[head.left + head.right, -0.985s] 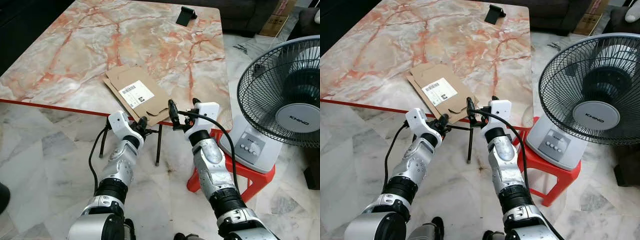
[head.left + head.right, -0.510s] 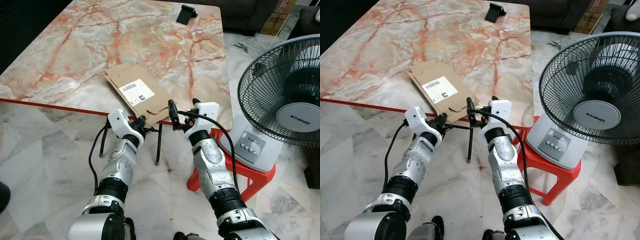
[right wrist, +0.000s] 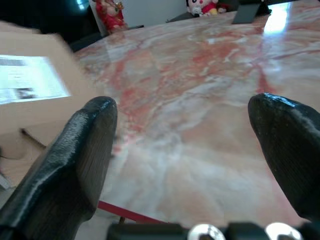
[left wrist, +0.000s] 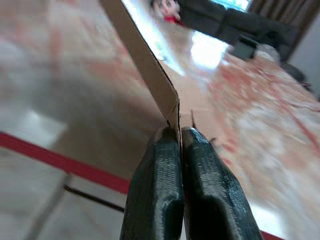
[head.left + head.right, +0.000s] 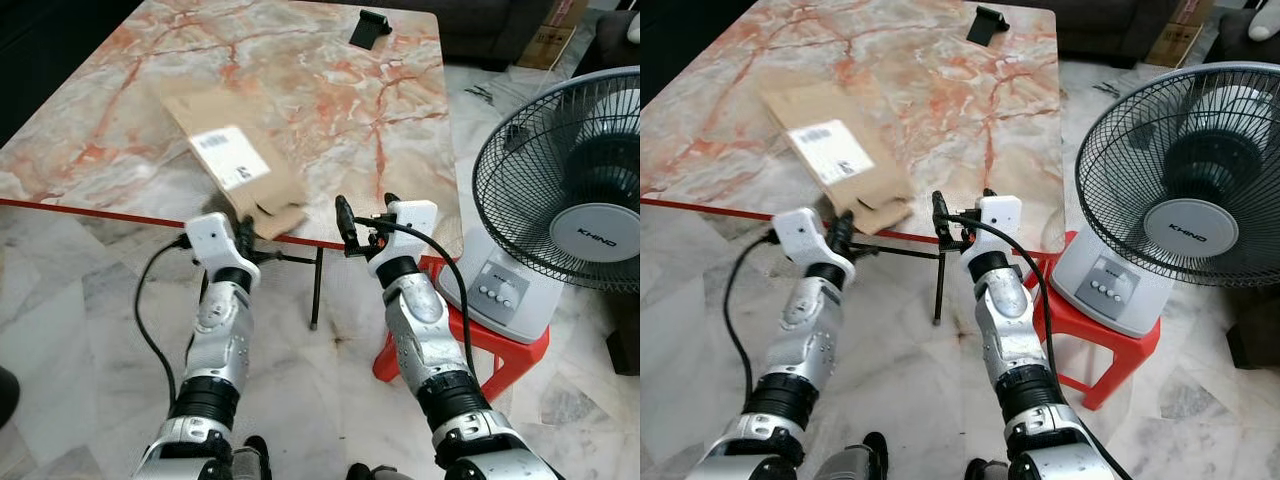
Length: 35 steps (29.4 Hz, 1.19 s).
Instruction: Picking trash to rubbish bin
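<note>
1 cardboard sheet [image 5: 228, 155], 1 table [image 5: 330, 110], 1 fan [image 5: 570, 200], 1 red stool [image 5: 500, 350].

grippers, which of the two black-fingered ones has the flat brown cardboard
The left gripper: its fingers are pinched shut on the edge of the flat brown cardboard at the marble table's near edge. The right gripper hovers open beside it, holding nothing.

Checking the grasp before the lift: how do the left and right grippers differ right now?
The left gripper has its jaws shut on the corner of the flattened cardboard box; the right gripper has its jaws wide open and holds nothing. The left sits at the cardboard's near edge; the right hangs beside it, clear of it. Both are at the near edge of the marble table.
</note>
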{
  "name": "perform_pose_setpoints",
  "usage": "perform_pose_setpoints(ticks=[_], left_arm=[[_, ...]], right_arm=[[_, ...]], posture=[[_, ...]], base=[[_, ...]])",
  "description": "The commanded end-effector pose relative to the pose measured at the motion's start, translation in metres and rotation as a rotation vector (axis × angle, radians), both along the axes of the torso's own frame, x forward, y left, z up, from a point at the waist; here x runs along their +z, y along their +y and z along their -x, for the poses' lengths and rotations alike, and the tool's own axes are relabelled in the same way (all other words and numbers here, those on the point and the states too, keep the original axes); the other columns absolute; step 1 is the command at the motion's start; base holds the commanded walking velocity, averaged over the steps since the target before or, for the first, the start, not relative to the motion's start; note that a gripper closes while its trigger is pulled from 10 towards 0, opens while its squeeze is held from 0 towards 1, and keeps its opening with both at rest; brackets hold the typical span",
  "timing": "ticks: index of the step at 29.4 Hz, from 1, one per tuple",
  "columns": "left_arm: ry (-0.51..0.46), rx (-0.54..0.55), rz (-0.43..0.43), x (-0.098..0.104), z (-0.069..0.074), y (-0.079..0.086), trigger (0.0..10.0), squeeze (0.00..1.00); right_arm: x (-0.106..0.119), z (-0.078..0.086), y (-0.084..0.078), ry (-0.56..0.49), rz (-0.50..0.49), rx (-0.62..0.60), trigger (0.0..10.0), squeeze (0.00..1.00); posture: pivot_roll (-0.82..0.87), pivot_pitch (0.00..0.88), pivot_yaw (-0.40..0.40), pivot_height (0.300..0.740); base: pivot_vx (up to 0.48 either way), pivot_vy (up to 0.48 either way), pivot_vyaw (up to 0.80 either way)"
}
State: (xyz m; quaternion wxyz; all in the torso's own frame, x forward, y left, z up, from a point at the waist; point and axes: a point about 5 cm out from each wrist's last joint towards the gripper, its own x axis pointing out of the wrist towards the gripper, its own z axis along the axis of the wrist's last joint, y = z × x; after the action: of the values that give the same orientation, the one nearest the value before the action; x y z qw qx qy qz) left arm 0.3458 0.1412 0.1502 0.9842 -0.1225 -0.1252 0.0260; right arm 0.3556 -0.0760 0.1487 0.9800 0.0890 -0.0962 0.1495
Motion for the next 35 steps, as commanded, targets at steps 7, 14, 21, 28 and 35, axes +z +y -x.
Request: perform_pose_setpoints(ticks=[7, 14, 21, 28, 35], left_arm=[[-0.092, 0.115, -0.199, 0.014, 0.014, 0.013, 10.0, 0.0], [-0.107, -0.037, -0.373, 0.009, 0.021, 0.004, 10.0, 0.0], [-0.15, -0.068, -0.515, 0.022, 0.024, 0.009, 10.0, 0.0], [-0.152, -0.059, -0.462, 0.024, 0.024, 0.006, 10.0, 0.0], [-0.152, -0.06, -0.436, 0.026, 0.022, 0.003, 10.0, 0.0]], right_arm=[[0.004, -0.004, -0.005, -0.015, -0.009, -0.015, 10.0, 0.0], [0.004, -0.006, -0.008, -0.01, -0.01, -0.042, 10.0, 0.0], [0.005, -0.007, -0.011, -0.015, -0.009, -0.052, 10.0, 0.0], [0.005, -0.008, -0.01, -0.02, -0.009, -0.053, 10.0, 0.0], [0.006, -0.009, -0.011, -0.026, -0.006, -0.056, 10.0, 0.0]], posture=[[0.11, 0.147, -0.006, 0.74], [0.11, 0.137, -0.003, 0.74], [0.12, 0.127, 0.005, 0.74], [0.11, 0.109, 0.008, 0.74], [0.11, 0.095, 0.012, 0.74]], base=[[0.0, 0.0, 0.0], [0.0, 0.0, 0.0], [0.0, 0.0, 0.0], [0.0, 0.0, 0.0], [0.0, 0.0, 0.0]])
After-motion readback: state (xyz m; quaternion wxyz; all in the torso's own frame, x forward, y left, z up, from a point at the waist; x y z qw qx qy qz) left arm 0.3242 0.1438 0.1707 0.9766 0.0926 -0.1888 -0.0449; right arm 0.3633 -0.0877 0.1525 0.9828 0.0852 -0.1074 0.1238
